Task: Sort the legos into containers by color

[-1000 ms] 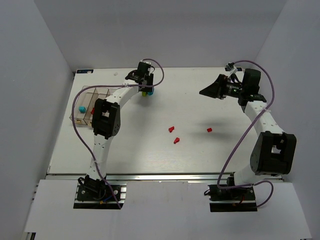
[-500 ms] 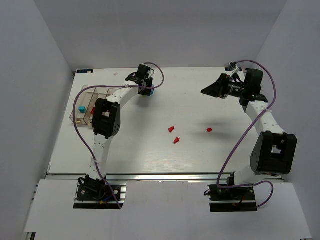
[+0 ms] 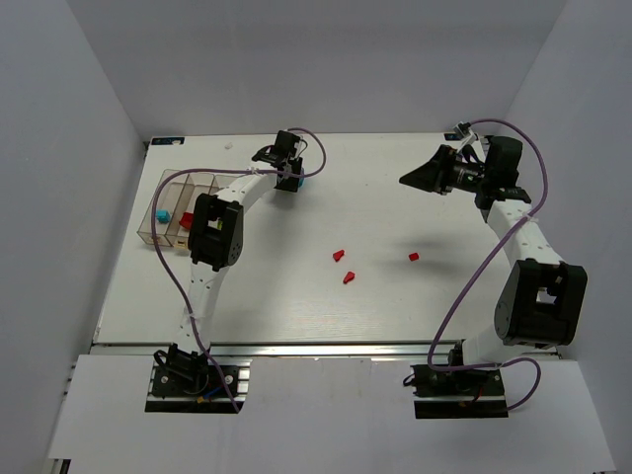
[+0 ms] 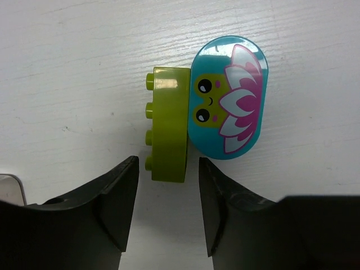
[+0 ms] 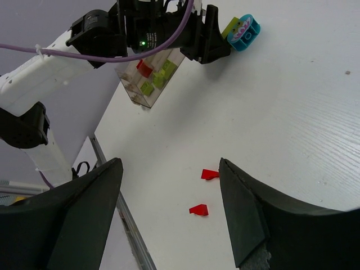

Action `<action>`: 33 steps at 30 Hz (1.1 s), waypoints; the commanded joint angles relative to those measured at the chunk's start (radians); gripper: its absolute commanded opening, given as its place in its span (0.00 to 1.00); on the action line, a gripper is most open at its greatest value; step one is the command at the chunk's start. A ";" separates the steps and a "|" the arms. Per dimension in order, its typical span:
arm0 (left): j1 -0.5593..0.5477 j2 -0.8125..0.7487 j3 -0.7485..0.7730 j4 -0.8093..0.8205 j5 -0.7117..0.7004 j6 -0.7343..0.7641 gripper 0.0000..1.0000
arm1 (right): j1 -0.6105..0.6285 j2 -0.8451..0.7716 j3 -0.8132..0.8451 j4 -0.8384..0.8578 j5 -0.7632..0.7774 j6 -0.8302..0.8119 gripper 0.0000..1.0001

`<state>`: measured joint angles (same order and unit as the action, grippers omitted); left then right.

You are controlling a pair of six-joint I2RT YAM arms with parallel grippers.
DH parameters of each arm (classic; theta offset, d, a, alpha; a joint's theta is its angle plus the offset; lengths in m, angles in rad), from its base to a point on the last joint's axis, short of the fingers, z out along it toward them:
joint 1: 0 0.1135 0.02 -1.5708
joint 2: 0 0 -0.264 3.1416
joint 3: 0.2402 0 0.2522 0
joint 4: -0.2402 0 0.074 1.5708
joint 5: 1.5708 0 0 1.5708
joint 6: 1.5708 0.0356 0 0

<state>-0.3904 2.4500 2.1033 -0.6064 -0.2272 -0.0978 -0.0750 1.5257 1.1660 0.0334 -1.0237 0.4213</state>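
Observation:
A lime green lego (image 4: 169, 132) lies on its side against a cyan oval lego (image 4: 228, 95) printed with a frog and flower. My left gripper (image 4: 167, 169) is open, and the green lego's near end sits between its fingertips with a gap on each side. From above, that gripper (image 3: 288, 181) covers the green lego and only the cyan one (image 3: 301, 183) peeks out. Three red bits (image 3: 338, 256) (image 3: 348, 277) (image 3: 414, 257) lie mid-table. The clear containers (image 3: 150, 235) hold a cyan lego (image 3: 161, 214) and a red one (image 3: 186, 218). My right gripper (image 5: 170, 163) hangs open and empty above the table.
The right wrist view shows two red bits (image 5: 210, 174) (image 5: 198, 210) below the jaws and, far off, the containers (image 5: 138, 95) with green legos (image 5: 163, 73) inside. The left arm's elbow (image 3: 214, 229) stands beside the bins. White walls close in the table.
My left gripper has come down over the green lego, hiding it from above, and its jaws have narrowed. The right gripper has drifted slightly right.

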 commanded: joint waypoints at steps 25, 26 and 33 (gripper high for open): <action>0.016 -0.138 -0.070 0.105 0.132 -0.002 0.05 | -0.017 -0.018 -0.023 0.082 -0.064 0.010 0.74; 0.016 -0.166 -0.125 0.140 0.147 -0.003 0.01 | -0.019 -0.012 -0.022 0.080 -0.071 0.007 0.75; -0.002 -0.472 -0.426 0.307 0.362 -0.046 0.00 | 0.021 0.028 -0.038 0.092 -0.087 0.034 0.76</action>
<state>-0.3843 2.1910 1.7561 -0.4332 -0.0093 -0.1089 -0.0776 1.5364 1.1469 0.0818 -1.0767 0.4400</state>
